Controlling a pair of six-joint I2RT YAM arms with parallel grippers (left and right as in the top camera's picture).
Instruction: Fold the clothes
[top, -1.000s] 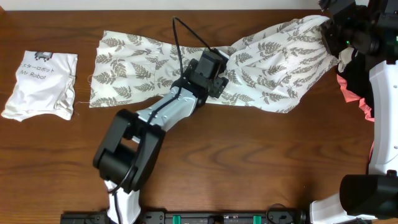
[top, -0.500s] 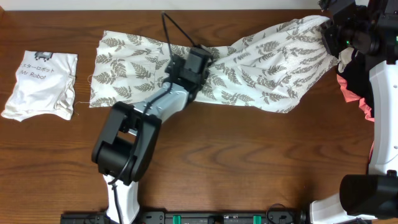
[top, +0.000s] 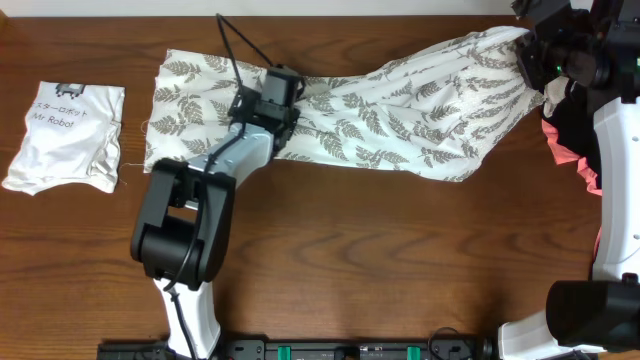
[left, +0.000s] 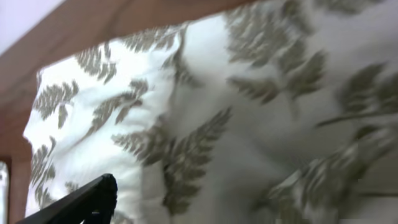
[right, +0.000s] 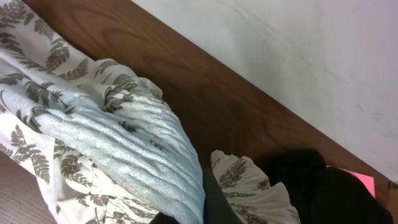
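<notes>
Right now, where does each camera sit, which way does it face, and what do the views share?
Overhead: above the table, facing straight down; both arms show, left gripper over the fern-print garment, right gripper at its right end.
Left wrist: close above the garment, looking down; one fingertip lower left.
Right wrist: raised, looking across bunched fabric to the table's back edge; finger at bottom.
Shared: all see the garment.

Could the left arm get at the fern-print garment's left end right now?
Probably yes: the left fingers are open over the garment, and nothing covers its left end.
</notes>
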